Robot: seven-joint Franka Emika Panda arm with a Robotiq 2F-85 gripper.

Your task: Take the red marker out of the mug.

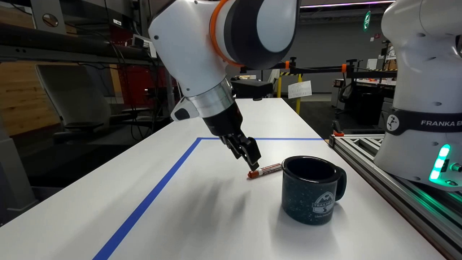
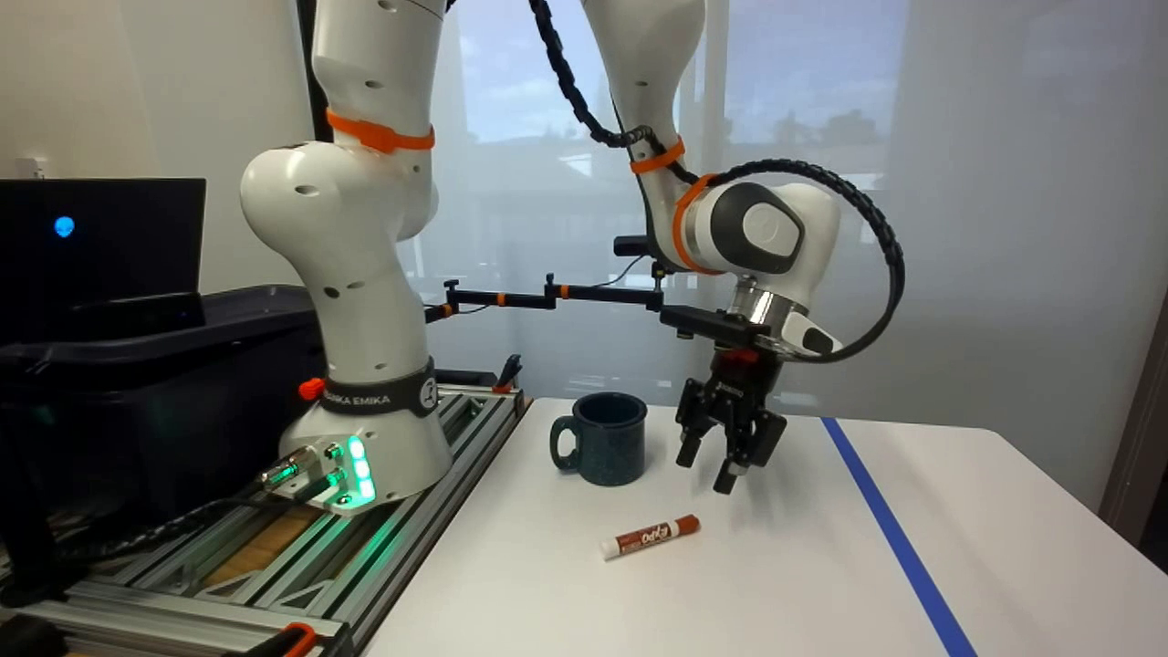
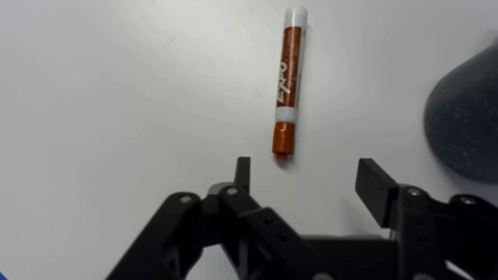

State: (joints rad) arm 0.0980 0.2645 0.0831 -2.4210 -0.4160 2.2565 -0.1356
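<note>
Your hand (image 3: 306, 182) hangs spread and empty; in the wrist view the red marker (image 3: 288, 77) lies just ahead of it, capped end nearest, long axis pointing toward its opening.

Gray wall (image 1: 332, 48), office chair (image 1: 74, 95), and a window (image 2: 812, 100) (hazy, daylit).

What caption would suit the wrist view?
Open jaws above a white table, a red marker lying apart from the speckled mug.

My remote arm (image 1: 191, 47) is white with orange straps (image 2: 377, 135), a ribbed black cable (image 2: 897, 265), a dark FRANKA band (image 1: 411, 122) and a black end effector (image 3: 307, 177) with silvery screws (image 3: 232, 191).
</note>
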